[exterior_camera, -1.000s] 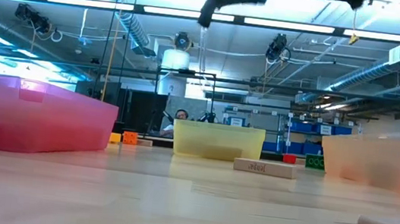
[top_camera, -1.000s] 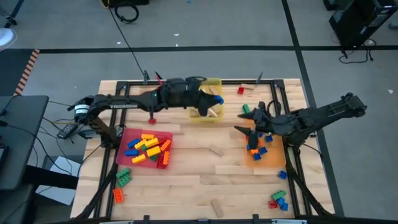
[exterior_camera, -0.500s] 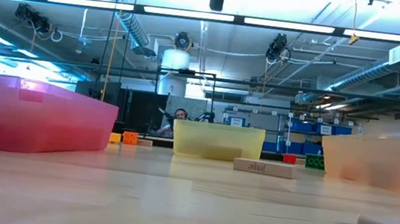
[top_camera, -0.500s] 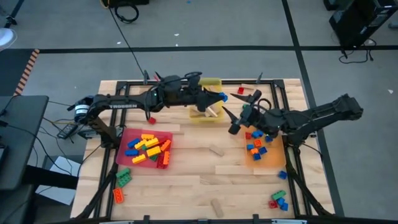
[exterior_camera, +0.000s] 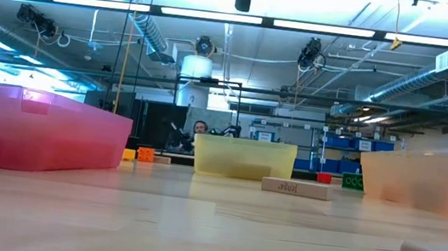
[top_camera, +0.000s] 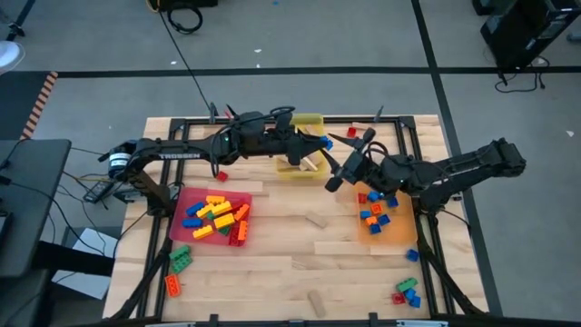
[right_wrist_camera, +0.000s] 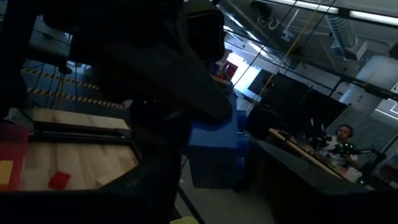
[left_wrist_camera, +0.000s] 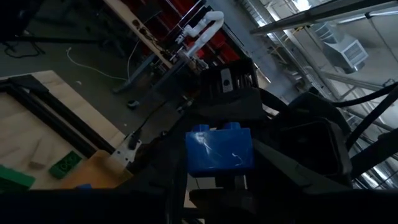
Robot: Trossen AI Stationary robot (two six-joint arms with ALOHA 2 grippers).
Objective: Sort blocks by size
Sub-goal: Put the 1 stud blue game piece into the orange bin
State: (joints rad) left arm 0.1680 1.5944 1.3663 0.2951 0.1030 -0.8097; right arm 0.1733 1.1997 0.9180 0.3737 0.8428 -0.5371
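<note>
A blue studded brick (top_camera: 320,143) hangs above the yellow tray (top_camera: 307,121), with my left gripper (top_camera: 311,145) shut on it after reaching in from the table's left. My right gripper (top_camera: 347,161) stands open just right of that brick, level and pointing at it. In the right wrist view the blue brick (right_wrist_camera: 214,146) fills the middle, partly behind the left gripper's dark body. Whether the right fingers touch it cannot be told. Many coloured bricks lie in the red tray (top_camera: 243,196). Blue and orange bricks lie in the orange tray (top_camera: 395,234). My left gripper pinches the blue brick by its two end faces (left_wrist_camera: 191,163) between its two fingers. The fingers lie level and come from the table's left. The brick is tipped on its side, studs mostly toward the table's far side, lifted clear above the yellow tray.
Tan wooden blocks (top_camera: 315,220) lie loose mid-table, one near the front edge (top_camera: 316,302), one seen low (exterior_camera: 295,187). Green and orange bricks (top_camera: 177,259) sit front left, mixed bricks (top_camera: 408,291) front right, a red brick (top_camera: 351,133) at the back. A black frame rims the table.
My right gripper has left the orange tray and swung toward the table's left and far side, up to the blue brick, rolling and levelling out as it went. My left gripper has risen slightly, keeping the brick over the yellow tray.
</note>
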